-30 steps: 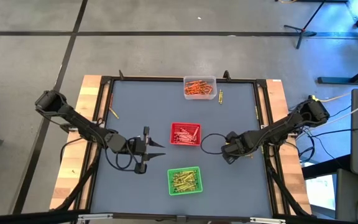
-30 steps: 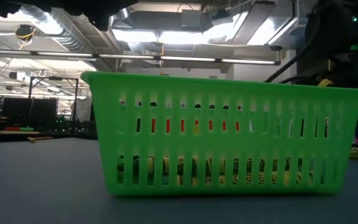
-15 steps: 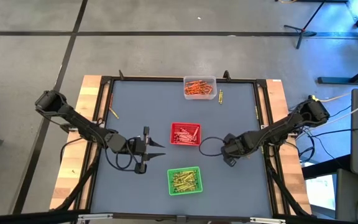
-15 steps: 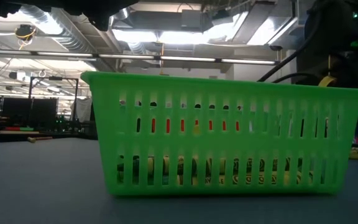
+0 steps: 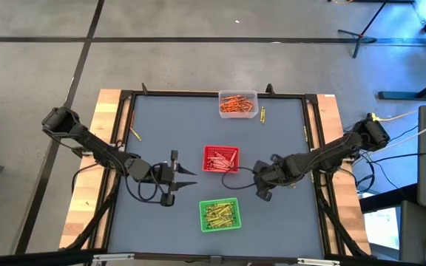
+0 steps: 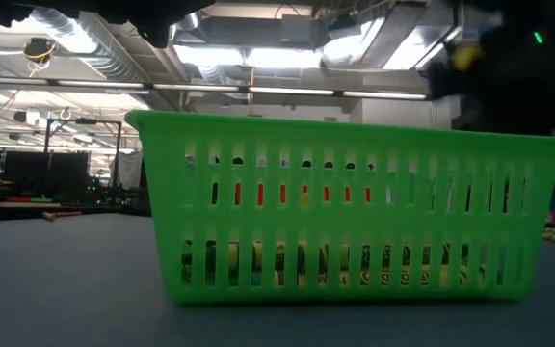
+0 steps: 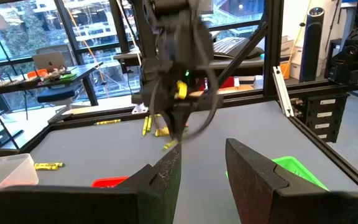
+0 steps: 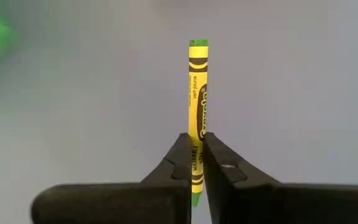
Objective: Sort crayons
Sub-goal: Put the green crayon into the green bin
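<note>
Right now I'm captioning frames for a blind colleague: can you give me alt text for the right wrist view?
The right gripper is shut on a yellow-green crayon, which sticks straight out past the two dark fingers over the plain grey table. A green blur sits at one corner.

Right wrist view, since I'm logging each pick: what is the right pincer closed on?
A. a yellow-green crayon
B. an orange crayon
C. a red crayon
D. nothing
A: the right pincer is shut on a yellow-green crayon, whose yellow wrapper and green tip stick out past the fingers.
</note>
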Robot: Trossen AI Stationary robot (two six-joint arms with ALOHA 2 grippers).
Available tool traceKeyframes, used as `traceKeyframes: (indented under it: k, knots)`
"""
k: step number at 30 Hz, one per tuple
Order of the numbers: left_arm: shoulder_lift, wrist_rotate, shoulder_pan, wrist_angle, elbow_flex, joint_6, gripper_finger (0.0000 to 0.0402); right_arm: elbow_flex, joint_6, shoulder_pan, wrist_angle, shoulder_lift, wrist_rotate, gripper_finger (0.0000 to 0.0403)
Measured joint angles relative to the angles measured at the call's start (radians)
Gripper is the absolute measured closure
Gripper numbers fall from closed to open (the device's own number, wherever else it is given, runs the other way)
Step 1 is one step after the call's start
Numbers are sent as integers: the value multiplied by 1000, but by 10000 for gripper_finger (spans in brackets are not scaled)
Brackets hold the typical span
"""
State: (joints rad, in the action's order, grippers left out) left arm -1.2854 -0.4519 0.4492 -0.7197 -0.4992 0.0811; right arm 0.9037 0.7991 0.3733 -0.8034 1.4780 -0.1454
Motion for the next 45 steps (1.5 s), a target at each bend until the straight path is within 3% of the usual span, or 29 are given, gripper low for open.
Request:
traceKeyframes:
  k: [4,13,20,27,35,41,45]
  knots:
    - [0,0,0,0,0,0,292,71,-108,5,103,0,-20,390]
    - [0,0,0,0,0,0,292,90,-379,69,540,16,-21,374]
    - [0,0,0,-10,0,0,292,90,-442,114,706,111,-7,373]
    - [0,1,0,-16,0,0,292,90,-429,117,828,211,81,373]
    - [0,0,0,-15,0,1,292,90,-416,117,869,274,85,357]
    - [0,0,0,-15,0,1,292,94,-412,113,838,260,88,267]
    - [0,0,0,-15,0,1,292,162,-396,88,622,225,147,223]
